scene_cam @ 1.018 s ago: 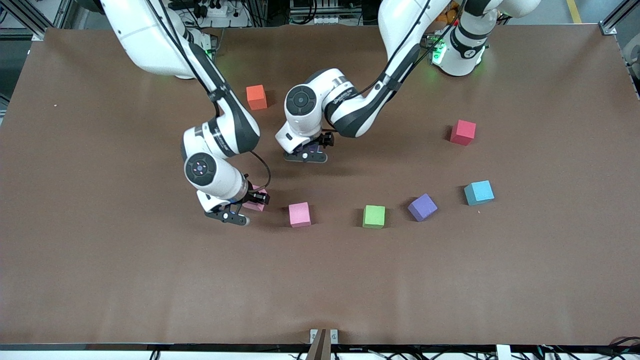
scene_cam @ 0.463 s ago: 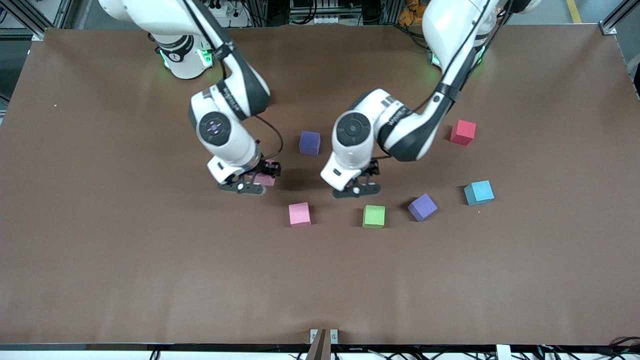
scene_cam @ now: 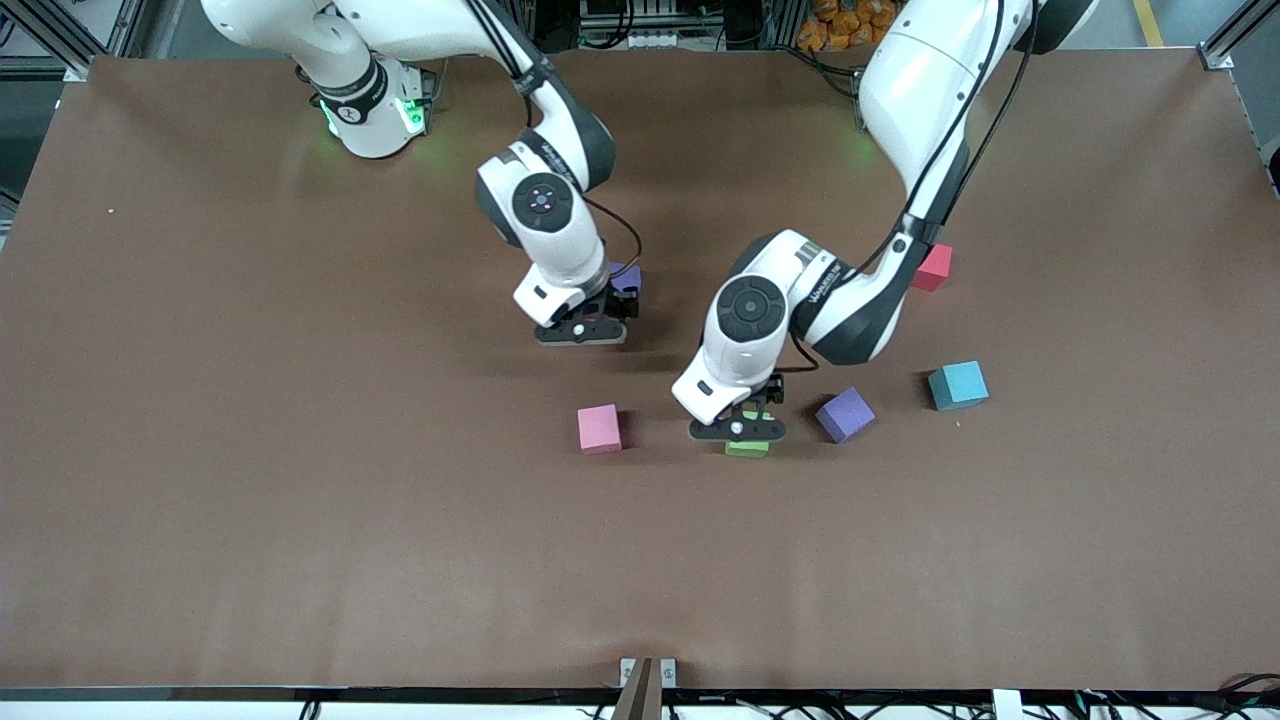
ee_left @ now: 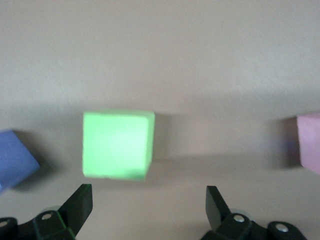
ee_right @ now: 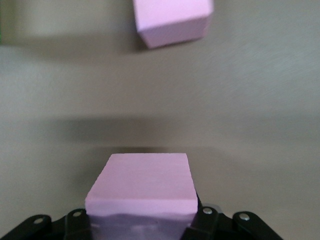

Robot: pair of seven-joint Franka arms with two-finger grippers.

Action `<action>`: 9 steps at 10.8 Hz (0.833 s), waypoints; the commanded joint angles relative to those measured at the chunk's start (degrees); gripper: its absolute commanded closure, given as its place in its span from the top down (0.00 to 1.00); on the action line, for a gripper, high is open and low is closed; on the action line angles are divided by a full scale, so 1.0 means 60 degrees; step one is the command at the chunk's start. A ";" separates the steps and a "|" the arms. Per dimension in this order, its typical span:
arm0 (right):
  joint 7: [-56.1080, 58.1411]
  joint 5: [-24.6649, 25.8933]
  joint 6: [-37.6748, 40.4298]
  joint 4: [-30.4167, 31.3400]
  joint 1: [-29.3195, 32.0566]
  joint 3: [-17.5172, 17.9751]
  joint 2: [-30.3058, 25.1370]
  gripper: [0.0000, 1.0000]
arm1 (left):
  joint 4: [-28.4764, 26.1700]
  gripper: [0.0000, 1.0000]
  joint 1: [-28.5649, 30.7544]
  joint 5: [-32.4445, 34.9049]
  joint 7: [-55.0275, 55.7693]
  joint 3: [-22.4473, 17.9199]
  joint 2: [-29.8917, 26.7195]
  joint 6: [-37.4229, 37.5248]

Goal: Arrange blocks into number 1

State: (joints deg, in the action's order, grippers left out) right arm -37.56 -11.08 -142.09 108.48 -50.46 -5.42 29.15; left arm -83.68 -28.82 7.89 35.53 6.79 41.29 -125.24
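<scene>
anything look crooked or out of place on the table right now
One thing: the purple block beside the green block, toward the left arm's end, sits turned at an angle, while the pink block and the light-blue cube sit nearly square. Nothing looks damaged or spilled.

Blocks we see: pink [scene_cam: 599, 428], pink [ee_right: 141, 184], green [ee_left: 118, 144], purple [scene_cam: 844, 414], purple [scene_cam: 627, 277]
Other cubes: red [scene_cam: 935, 268], light blue [scene_cam: 957, 385]
Table [scene_cam: 250, 480]: brown
</scene>
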 commanded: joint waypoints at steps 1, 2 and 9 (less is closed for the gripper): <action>-0.0215 -0.0144 -0.0268 -0.0151 -0.0291 -0.0151 0.0371 0.57 | 0.0338 1.00 0.0071 0.0223 -0.0675 -0.0251 0.0207 -0.0074; -0.0215 -0.0159 -0.0311 -0.0151 -0.0349 -0.0151 0.0444 0.57 | 0.0353 1.00 0.0158 0.0223 -0.0851 -0.0295 0.0324 -0.0321; -0.0669 -0.0145 -0.0312 0.0142 -0.0715 -0.0151 0.0518 0.57 | 0.0338 1.00 0.0233 0.0165 -0.0941 -0.0281 0.0984 -0.1041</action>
State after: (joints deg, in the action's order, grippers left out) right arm -40.62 -11.10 -143.93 108.79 -53.56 -5.55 32.21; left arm -82.90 -27.25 7.89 29.83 5.03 46.41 -131.32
